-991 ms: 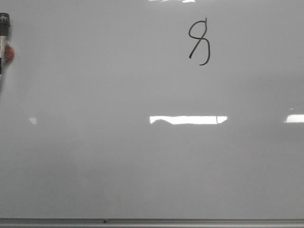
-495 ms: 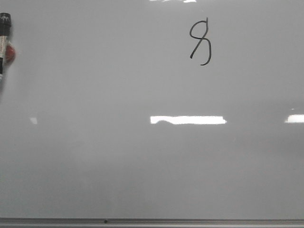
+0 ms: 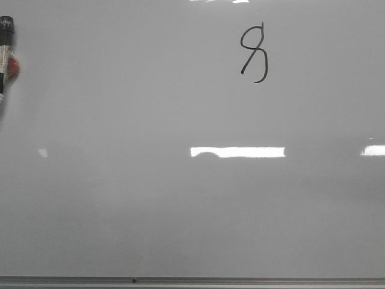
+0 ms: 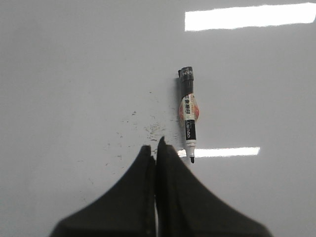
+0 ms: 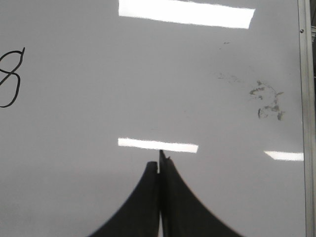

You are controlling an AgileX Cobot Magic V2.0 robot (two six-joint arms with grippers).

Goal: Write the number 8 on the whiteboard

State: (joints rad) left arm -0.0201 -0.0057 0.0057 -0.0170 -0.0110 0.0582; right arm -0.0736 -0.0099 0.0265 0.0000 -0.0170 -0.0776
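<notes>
At the whiteboard's [image 3: 120, 198] left edge lies a marker [image 3: 6, 51], uncapped, its long axis running along that edge; in the left wrist view it sits just ahead of the left gripper [image 4: 156, 148], tip toward the fingers, which are pressed together and hold nothing. The number 8 [image 3: 253, 53] sits right of centre near the top edge, lower loop unclosed. The right gripper [image 5: 159, 165] is likewise closed and empty, with the figure off to one side. The left arm looks nearer the marker.
</notes>
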